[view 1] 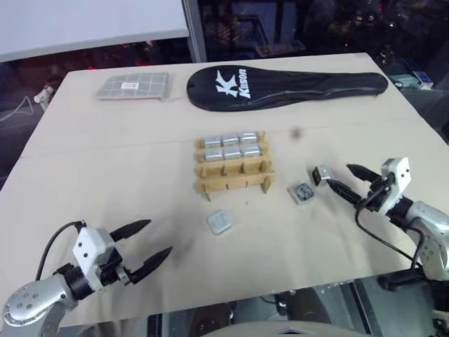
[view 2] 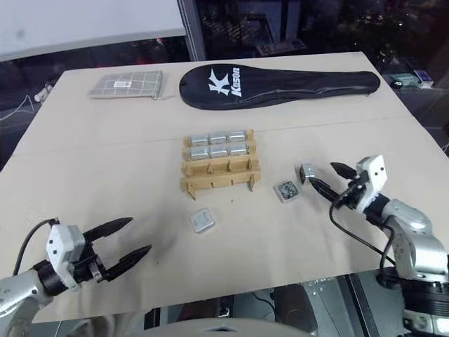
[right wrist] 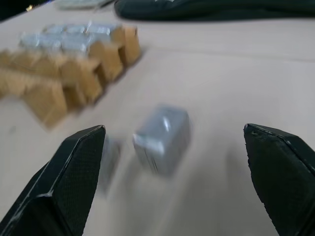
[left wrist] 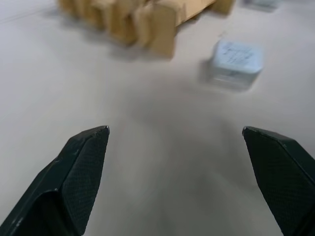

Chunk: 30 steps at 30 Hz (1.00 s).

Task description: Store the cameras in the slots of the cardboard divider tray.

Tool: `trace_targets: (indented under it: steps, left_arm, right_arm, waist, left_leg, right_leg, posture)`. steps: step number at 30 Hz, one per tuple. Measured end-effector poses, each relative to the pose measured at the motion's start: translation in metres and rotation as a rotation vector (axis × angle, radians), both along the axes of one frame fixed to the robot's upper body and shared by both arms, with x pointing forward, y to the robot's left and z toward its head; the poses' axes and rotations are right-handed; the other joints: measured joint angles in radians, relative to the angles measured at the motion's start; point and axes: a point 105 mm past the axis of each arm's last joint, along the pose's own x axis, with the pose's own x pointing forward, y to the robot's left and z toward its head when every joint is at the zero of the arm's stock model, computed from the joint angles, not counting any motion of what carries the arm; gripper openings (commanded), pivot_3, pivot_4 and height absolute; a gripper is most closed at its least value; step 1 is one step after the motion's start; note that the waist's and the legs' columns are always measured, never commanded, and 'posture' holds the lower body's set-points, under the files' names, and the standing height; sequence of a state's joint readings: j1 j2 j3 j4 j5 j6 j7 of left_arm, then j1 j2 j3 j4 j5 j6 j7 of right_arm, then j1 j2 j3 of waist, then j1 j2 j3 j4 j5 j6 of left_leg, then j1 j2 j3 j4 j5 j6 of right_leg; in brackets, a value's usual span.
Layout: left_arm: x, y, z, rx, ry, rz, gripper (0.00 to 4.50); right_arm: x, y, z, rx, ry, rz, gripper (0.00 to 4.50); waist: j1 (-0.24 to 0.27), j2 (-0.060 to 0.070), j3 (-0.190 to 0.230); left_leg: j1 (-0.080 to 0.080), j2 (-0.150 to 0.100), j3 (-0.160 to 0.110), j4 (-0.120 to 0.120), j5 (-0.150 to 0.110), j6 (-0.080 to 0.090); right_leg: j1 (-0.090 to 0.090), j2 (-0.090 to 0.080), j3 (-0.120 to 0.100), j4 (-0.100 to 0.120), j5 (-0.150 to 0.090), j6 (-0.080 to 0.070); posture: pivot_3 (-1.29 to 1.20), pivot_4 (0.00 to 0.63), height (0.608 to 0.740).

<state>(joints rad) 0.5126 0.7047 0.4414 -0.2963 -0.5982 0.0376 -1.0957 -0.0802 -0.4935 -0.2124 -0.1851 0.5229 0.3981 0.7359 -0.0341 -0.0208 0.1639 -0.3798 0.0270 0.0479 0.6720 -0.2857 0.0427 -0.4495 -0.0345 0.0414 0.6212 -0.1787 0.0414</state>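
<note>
Silver-grey camera (right wrist: 162, 137) lies loose ahead of the right gripper (view 1: 345, 180), jaws wide apart, empty.

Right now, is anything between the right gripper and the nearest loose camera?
Nothing visible. The open right gripper faces the upright camera over bare table; another camera lies beside it, not between.

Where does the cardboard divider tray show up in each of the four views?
Left eye view: the cardboard divider tray stands mid-table, two far rows filled with cameras.
Right eye view: tray mid-table, slightly left of picture centre.
Left wrist view: along the top edge.
Right wrist view: upper left corner.
Shared landmark: the empty near row of slots, facing the robot.
</note>
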Motion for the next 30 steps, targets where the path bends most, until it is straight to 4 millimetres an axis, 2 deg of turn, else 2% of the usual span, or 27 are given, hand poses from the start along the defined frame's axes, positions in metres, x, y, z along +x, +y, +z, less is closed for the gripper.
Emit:
trace_targets:
  steps: [2,6,12,15,18,21,27,30]
  left_arm:
    - [0.002,-0.002,0.016,-0.036,-0.023,-0.056,4.5]
    - [0.012,-0.003,0.044,-0.065,-0.087,-0.129,4.5]
    - [0.026,-0.006,0.068,-0.006,-0.14,-0.217,4.5]
    - [0.029,-0.007,0.073,0.005,-0.144,-0.241,4.5]
    - [0.029,-0.005,0.07,0.008,-0.123,-0.253,4.5]
    - [0.029,-0.004,0.069,0.01,-0.114,-0.259,4.5]
    - [0.03,-0.004,0.07,0.003,-0.11,-0.27,4.5]
    - [0.029,-0.004,0.069,0.001,-0.102,-0.279,4.5]
  right_arm:
    - [-0.003,0.013,0.001,0.019,-0.002,-0.007,4.46]
    - [-0.003,0.026,-0.005,-0.005,0.013,-0.063,4.46]
    - [0.006,0.022,-0.017,-0.073,0.026,-0.225,4.46]
    - [0.008,0.027,-0.021,-0.063,0.035,-0.258,4.46]
    - [0.009,0.032,-0.023,-0.023,0.048,-0.284,4.46]
    - [0.011,0.034,-0.023,-0.007,0.058,-0.301,3.74]
    - [0.013,0.032,-0.024,-0.026,0.056,-0.328,0.86]
    - [0.013,0.031,-0.024,-0.051,0.047,-0.327,0.76]
  waist:
    - [0.0,0.0,0.0]
    - [-0.001,0.0,0.0]
    - [-0.004,-0.001,0.0]
    - [-0.007,0.0,0.0]
    - [-0.008,0.0,0.0]
    - [-0.007,-0.001,0.0]
    - [-0.006,-0.001,0.0]
    - [-0.006,-0.001,0.0]
  left_leg:
    - [0.0,0.001,0.0,0.0,0.0,0.0]
    - [0.0,0.0,0.0,0.0,0.0,0.0]
    - [0.0,-0.002,0.001,0.0,0.0,0.0]
    - [0.0,-0.002,0.001,0.0,0.0,0.0]
    - [0.0,-0.002,0.001,0.0,0.0,0.0]
    - [0.0,-0.002,0.0,0.0,0.0,0.0]
    - [0.0,-0.002,0.0,0.0,0.0,0.0]
    - [0.0,-0.002,0.0,0.0,0.0,0.0]
  right_leg:
    - [0.0,0.0,0.0,0.0,0.0,0.0]
    - [0.0,0.0,0.0,0.0,0.0,0.0]
    - [0.0,0.0,-0.001,0.0,0.0,0.0]
    - [0.0,0.001,0.0,0.0,0.0,0.0]
    - [0.0,0.001,0.0,0.001,0.0,0.0]
    - [0.0,0.0,0.0,0.001,0.0,0.0]
    - [0.0,0.0,0.0,0.001,0.0,0.0]
    - [0.0,0.0,0.0,0.001,0.0,0.0]
  posture:
    - [0.0,0.15,0.74]
    - [0.0,0.15,0.74]
    - [0.0,0.15,0.74]
    - [0.0,0.15,0.74]
    - [0.0,0.15,0.74]
    - [0.0,0.15,0.74]
    - [0.0,0.15,0.74]
    - [0.0,0.15,0.74]
